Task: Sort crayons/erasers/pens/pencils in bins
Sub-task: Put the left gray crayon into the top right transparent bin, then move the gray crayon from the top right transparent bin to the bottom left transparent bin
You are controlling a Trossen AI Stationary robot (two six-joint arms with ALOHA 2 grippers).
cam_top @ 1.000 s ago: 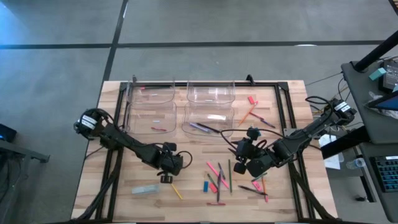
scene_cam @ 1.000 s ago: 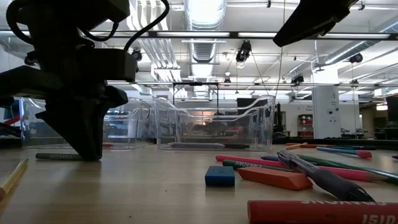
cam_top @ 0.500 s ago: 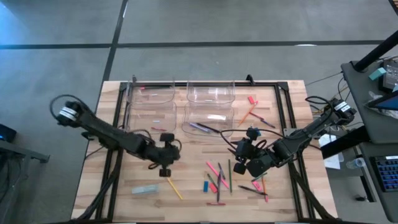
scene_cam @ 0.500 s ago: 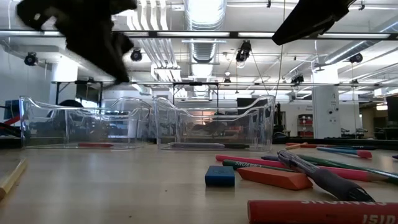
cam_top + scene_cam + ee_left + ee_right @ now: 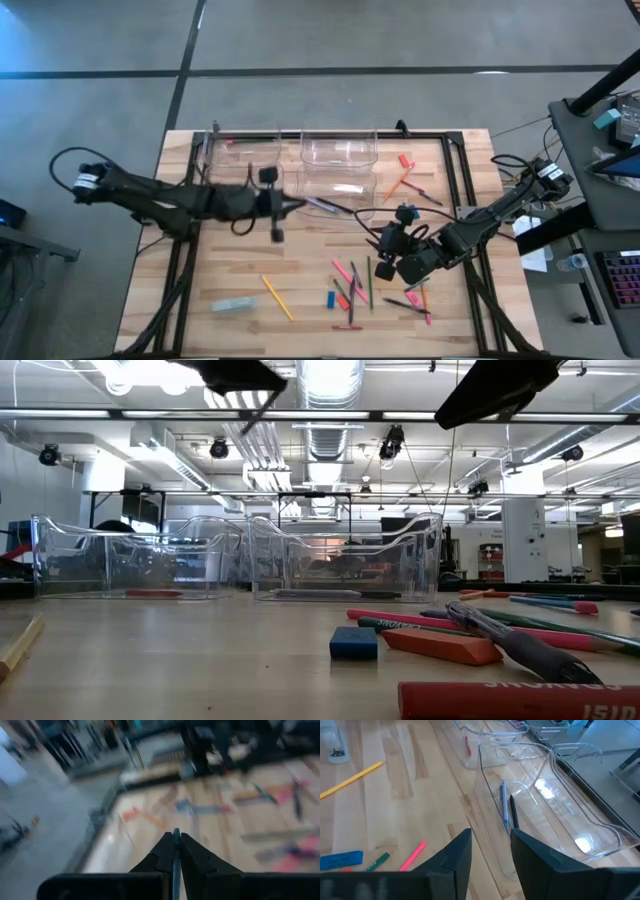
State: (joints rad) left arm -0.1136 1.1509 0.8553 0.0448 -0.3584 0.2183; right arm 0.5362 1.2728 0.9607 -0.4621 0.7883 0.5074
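High view — left gripper [image 5: 276, 222] clamped shut on a slim teal-green crayon [image 5: 176, 851], raised just beside the bin [image 5: 345, 176] already holding pens [image 5: 325, 205]. Delivery step, seemingly — next, centre over the far right bin and release. Right gripper [image 5: 491, 845] partly open, empty, waiting.

Two clear bins [image 5: 135, 557] [image 5: 345, 558] side by side at rear; blue eraser [image 5: 354, 643], red crayon [image 5: 515, 700] and pens [image 5: 520, 645] in foreground on wooden table [image 5: 190, 660]

Grey concrete floor [image 5: 400, 35], ceiling ducts [image 5: 330, 435] overhead.
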